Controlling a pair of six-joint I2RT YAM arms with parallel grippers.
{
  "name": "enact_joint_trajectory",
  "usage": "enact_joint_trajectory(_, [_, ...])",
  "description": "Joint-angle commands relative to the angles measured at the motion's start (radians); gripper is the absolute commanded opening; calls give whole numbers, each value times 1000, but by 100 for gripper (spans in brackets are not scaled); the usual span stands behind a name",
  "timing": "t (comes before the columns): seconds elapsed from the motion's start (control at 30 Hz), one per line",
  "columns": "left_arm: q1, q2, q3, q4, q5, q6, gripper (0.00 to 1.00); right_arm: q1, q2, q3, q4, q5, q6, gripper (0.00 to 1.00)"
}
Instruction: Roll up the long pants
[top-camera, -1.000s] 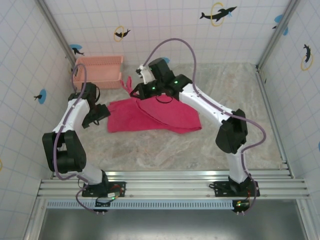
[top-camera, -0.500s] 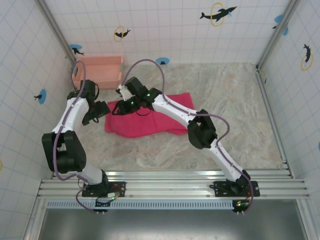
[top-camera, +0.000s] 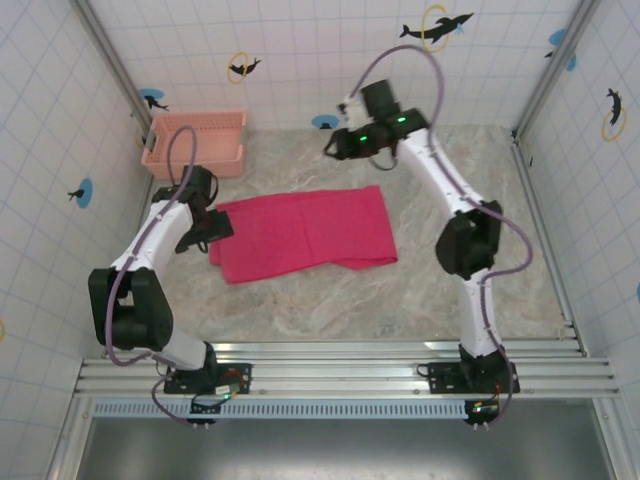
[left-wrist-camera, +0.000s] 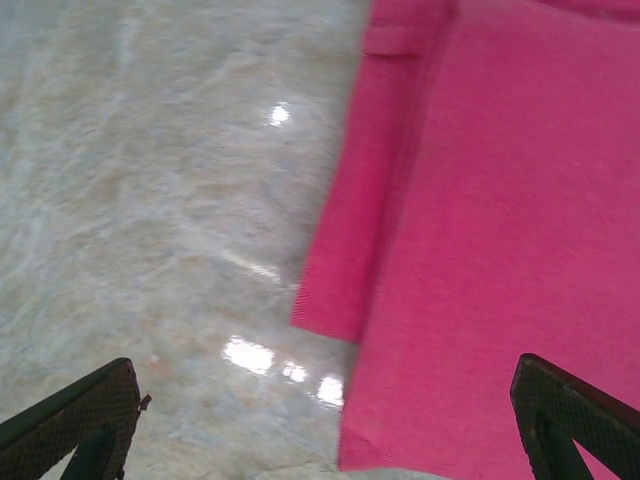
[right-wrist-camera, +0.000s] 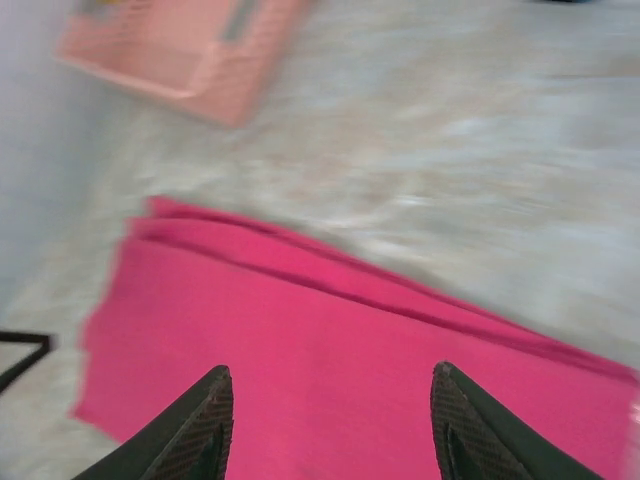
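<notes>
The long pants (top-camera: 305, 232) lie folded flat as a magenta-red strip across the middle of the table. My left gripper (top-camera: 212, 230) hovers low at their left end, open wide. In the left wrist view its gripper (left-wrist-camera: 320, 440) straddles the pants (left-wrist-camera: 500, 200) edge, with nothing between the fingers (left-wrist-camera: 70, 420). My right gripper (top-camera: 333, 148) is raised over the far side of the table, behind the pants. In the right wrist view that gripper (right-wrist-camera: 328, 385) is open and empty, looking down on the pants (right-wrist-camera: 300, 350).
A pale pink lattice basket (top-camera: 195, 141) stands at the back left against the wall, also blurred in the right wrist view as the basket (right-wrist-camera: 190, 50). Tiled walls close three sides. Bare marble tabletop (top-camera: 470, 200) lies right of the pants.
My right gripper has let go of the pants, opened, and swung up and back to the far side. The pants now lie flat and smoothed. My left gripper shifted slightly right.
</notes>
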Motion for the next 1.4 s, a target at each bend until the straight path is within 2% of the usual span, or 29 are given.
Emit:
enact_joint_trajectory(0.0, [-82,77,19,-6,-42,-20,97,-44,-42,-177,-192,82,-163,55])
enact_joint_trajectory(0.17, [-143,198,106,-28,-45,-37,97,-105,-29,-365,-130,55,-173,55])
enact_joint_trajectory(0.37, [-169,298,194,-54,-44,-67,97,-104,45,-390,-99,66,-181,55])
enact_joint_trajectory(0.63, [-180,413,288,-82,-42,-107,97,-103,194,-263,-105,27,-188,54])
enact_joint_trajectory(0.83, [-185,529,382,-114,-52,-133,98,-90,298,-125,-163,11,-203,47])
enact_joint_trajectory(0.9, [-191,560,413,-112,-49,-151,97,-89,313,-101,-189,6,-218,43])
enact_joint_trajectory(0.97, [-206,591,451,-103,-32,-162,97,-93,310,-104,-193,-4,-215,26])
enact_joint_trajectory(1.07, [-237,665,551,-115,0,-166,98,-109,273,-143,-210,5,-197,6])
enact_joint_trajectory(1.1, [-248,693,592,-127,12,-170,97,-115,251,-171,-211,11,-188,3])
enact_joint_trajectory(1.17, [-278,770,704,-138,56,-165,97,-130,180,-261,-205,12,-185,0])
enact_joint_trajectory(1.37, [-360,1044,1057,-150,218,-222,97,-164,-52,-590,-201,29,-189,0])
